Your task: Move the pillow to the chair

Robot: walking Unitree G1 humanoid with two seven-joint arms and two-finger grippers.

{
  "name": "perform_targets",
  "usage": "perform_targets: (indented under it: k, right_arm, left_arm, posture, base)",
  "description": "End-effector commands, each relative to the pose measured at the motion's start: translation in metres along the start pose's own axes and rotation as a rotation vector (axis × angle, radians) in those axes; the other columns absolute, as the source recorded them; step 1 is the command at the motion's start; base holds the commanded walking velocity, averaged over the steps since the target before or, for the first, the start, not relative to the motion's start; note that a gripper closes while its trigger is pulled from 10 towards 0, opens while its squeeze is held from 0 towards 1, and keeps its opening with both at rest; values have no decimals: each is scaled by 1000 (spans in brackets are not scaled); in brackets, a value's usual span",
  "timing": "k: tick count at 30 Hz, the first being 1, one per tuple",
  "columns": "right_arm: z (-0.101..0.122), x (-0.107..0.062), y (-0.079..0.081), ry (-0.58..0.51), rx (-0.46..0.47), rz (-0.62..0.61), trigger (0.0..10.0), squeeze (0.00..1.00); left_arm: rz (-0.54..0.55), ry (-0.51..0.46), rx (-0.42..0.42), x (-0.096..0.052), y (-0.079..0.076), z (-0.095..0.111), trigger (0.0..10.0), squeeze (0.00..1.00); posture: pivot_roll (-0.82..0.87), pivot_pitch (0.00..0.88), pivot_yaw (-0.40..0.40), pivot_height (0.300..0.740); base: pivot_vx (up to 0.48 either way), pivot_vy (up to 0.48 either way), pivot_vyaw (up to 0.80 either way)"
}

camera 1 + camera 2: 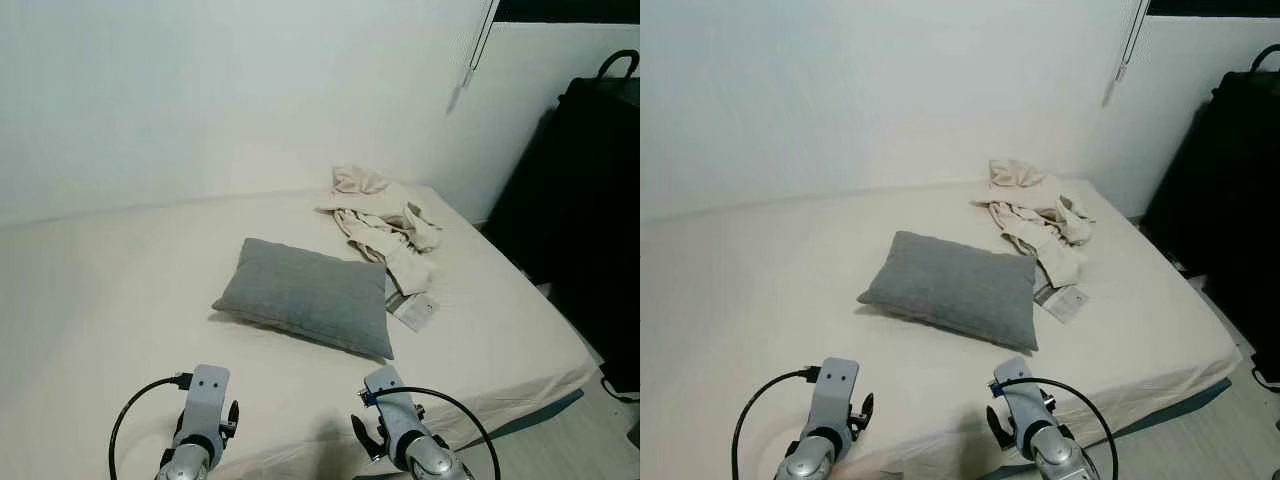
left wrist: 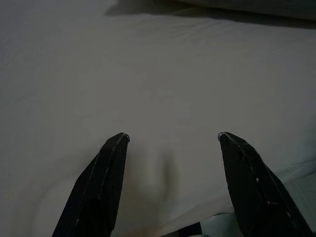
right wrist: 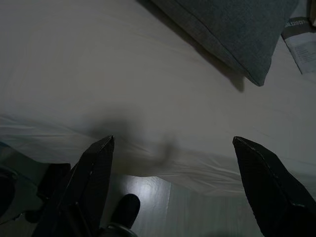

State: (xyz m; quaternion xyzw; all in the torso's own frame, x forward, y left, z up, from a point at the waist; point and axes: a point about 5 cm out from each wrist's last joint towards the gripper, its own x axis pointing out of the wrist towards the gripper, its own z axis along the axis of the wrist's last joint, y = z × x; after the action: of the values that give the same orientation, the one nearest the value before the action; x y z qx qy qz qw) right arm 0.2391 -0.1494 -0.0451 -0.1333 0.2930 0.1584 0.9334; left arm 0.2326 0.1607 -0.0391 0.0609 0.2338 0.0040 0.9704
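The grey pillow (image 1: 308, 295) lies ahead of both wide-open grippers, long axis slanting rightward; the right gripper (image 3: 173, 143) seems nearer than the left gripper (image 2: 173, 138).

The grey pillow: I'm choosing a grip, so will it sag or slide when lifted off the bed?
The grey pillow looks plump and soft, so it would probably sag if held by one corner. Its woven-looking cover likely grips well. It probably weighs little.
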Motion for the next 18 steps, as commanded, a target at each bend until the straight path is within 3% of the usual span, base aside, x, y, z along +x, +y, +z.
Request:
perform_targets:
  k: [1,18]
  right_arm:
    - [0,-1,-3,-4,30,-21,10000,0]
    - [5,1,-9,-19,61,-41,10000,0]
  left_arm:
    - [0,13,-12,0,-1,-1,10000,0]
    - [1,31,-24,2,0,-1,10000,0]
  posture:
    - [56,46,-40,740]
    - [53,28,-52,740]
  base:
    - [0,0,0]
    - [0,0,0]
